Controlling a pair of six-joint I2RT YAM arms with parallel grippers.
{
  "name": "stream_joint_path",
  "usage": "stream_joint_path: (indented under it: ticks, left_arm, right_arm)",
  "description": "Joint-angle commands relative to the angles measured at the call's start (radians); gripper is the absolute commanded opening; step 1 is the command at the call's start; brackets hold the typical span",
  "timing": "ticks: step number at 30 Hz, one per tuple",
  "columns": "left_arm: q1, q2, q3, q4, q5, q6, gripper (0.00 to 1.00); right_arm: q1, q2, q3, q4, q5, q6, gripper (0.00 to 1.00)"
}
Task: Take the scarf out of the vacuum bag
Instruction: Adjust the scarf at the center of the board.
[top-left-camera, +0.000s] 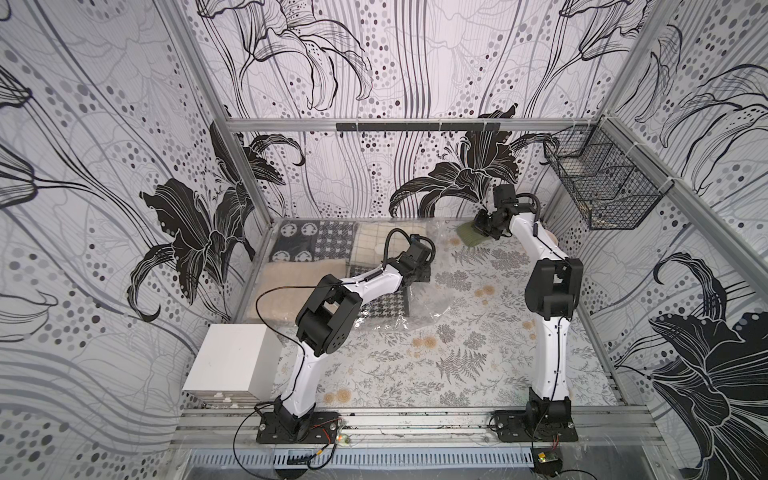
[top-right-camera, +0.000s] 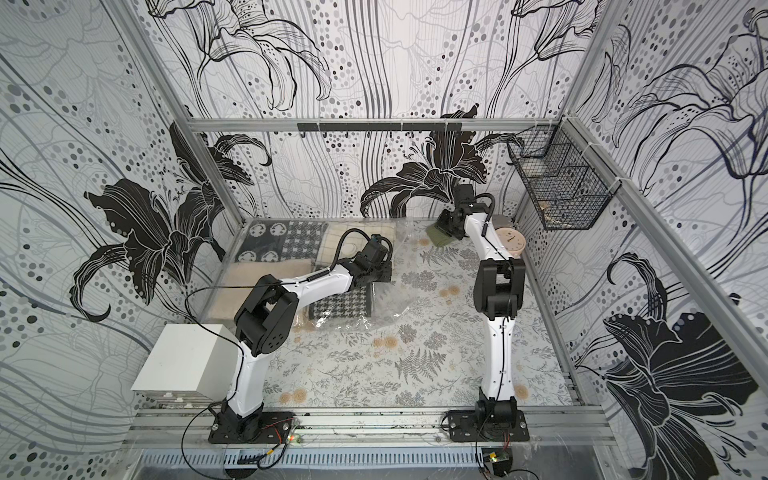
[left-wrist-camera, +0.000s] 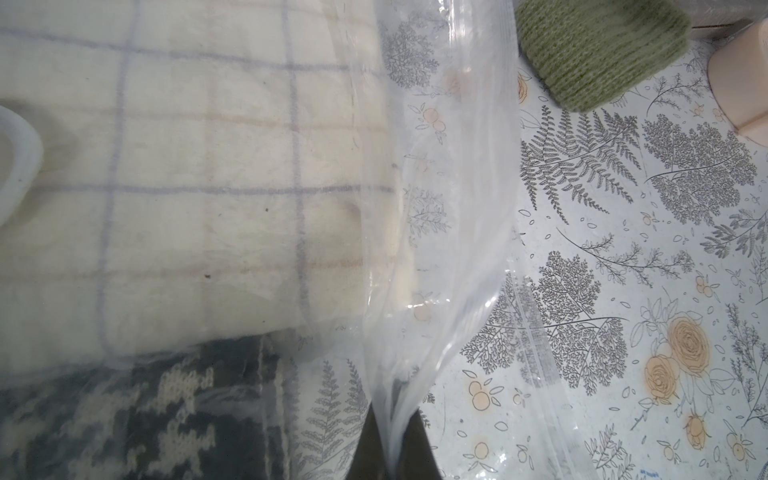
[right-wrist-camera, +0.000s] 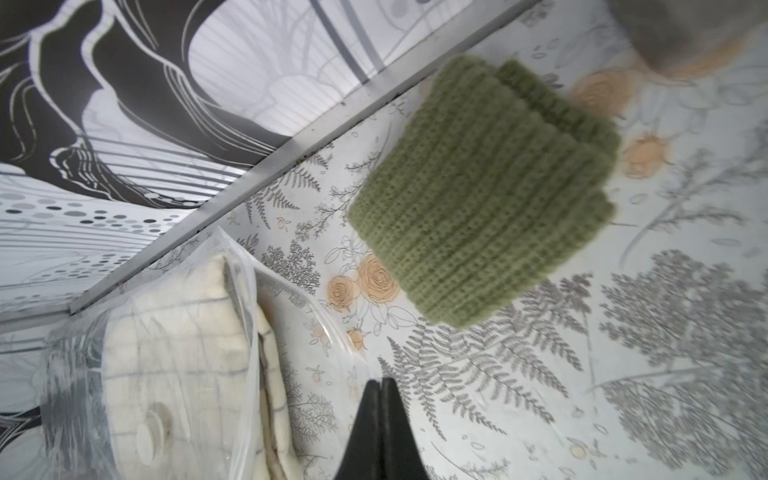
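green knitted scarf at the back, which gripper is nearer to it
Right. The right gripper, shut and empty, is close beside the green scarf at the far edge; the left gripper is farther off, pinching the vacuum bag.

no text, label or number is legible anywhere in these views.

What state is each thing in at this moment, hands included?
Green knitted scarf: out of the bag, lying folded on the table.
Clear plastic vacuum bag: mouth looks open, edge pinched by the left hand.
Cream checked blanket: inside the bag.
Black-and-white houndstooth cloth: inside the bag.
Left hand: shut on the bag.
Right hand: shut, empty.
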Motion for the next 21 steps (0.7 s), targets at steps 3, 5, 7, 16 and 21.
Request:
stream_joint_path:
  ticks: [3, 5, 7, 16, 21]
  left_arm:
    - [-0.002, -0.055, -0.009, 0.011, -0.028, -0.003, 0.0]
    - [-0.003, -0.056, -0.01, 0.009, -0.03, -0.003, 0.0]
    - [-0.003, -0.058, -0.011, 0.007, -0.031, -0.003, 0.0]
    - [-0.003, -0.053, -0.01, -0.003, -0.028, 0.001, 0.0]
    - [-0.002, -0.05, -0.01, -0.001, -0.014, 0.008, 0.0]
  right_arm:
    - [0.038, 0.186, 0.228, -0.204, -0.116, -0.074, 0.0]
    - [0.038, 0.244, 0.295, -0.228, -0.131, -0.071, 0.0]
    - [0.038, 0.282, 0.321, -0.226, -0.135, -0.066, 0.0]
    - [0.038, 0.315, 0.28, -0.104, -0.077, -0.035, 0.0]
    - [0.031, 0.371, 0.373, -0.099, -0.032, 0.0, 0.0]
